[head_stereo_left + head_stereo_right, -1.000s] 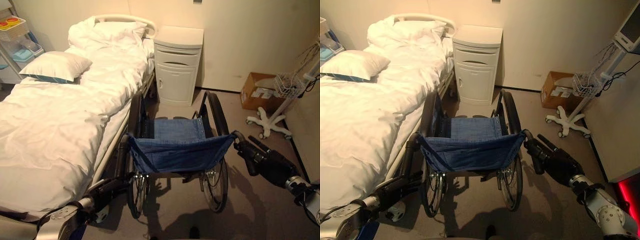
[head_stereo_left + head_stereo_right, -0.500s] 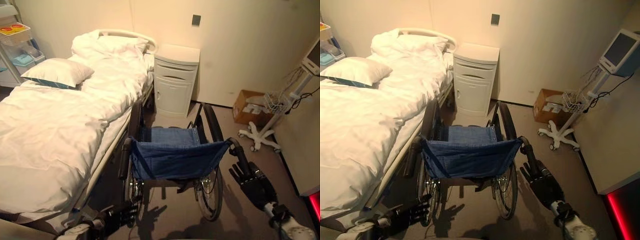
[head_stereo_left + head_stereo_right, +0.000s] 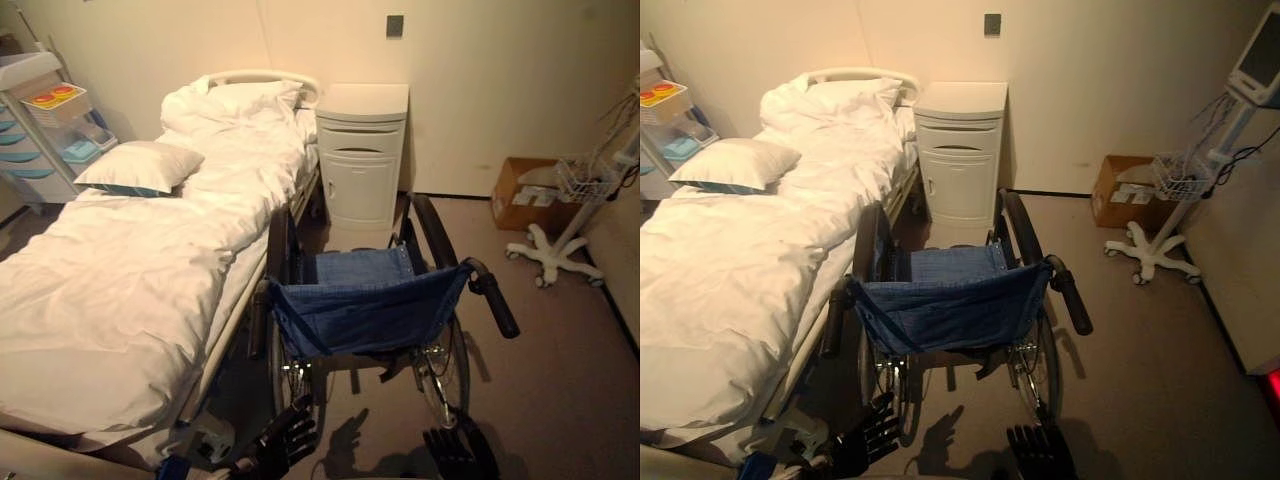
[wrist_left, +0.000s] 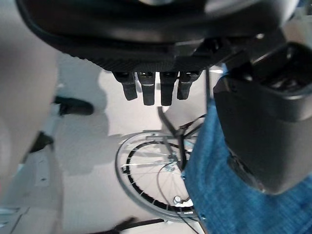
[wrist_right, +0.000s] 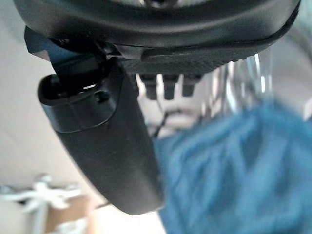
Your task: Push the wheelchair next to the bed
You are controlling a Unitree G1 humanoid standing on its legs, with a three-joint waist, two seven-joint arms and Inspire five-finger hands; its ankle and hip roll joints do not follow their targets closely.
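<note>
Both robot hands, left robot hand (image 3: 285, 440) and right robot hand (image 3: 452, 452), hang relaxed and empty, clear of the handles. Wheelchair (image 3: 370, 305) stands just beside the bed (image 3: 130, 270); task appears essentially complete.

Readable text: none; every printed patch is too small to make out.
Cardboard box (image 3: 1127, 190): on the floor by the far wall, with pale label patches on top; their print cannot be read.
Yellow tray (image 3: 55, 98): on the side of the drawer trolley (image 3: 40, 150) beside the bed, carrying round red-orange marks; no letters or numbers can be told.
Wall plate (image 3: 395, 26): a small dark square above the bedside cabinet (image 3: 361, 155), with no legible marking.
Monitor (image 3: 1262, 60): on a stand at the right, screen dark; nothing on it can be read.
Wheelchair (image 3: 370, 305): plain blue cloth back, no lettering discernible.
</note>
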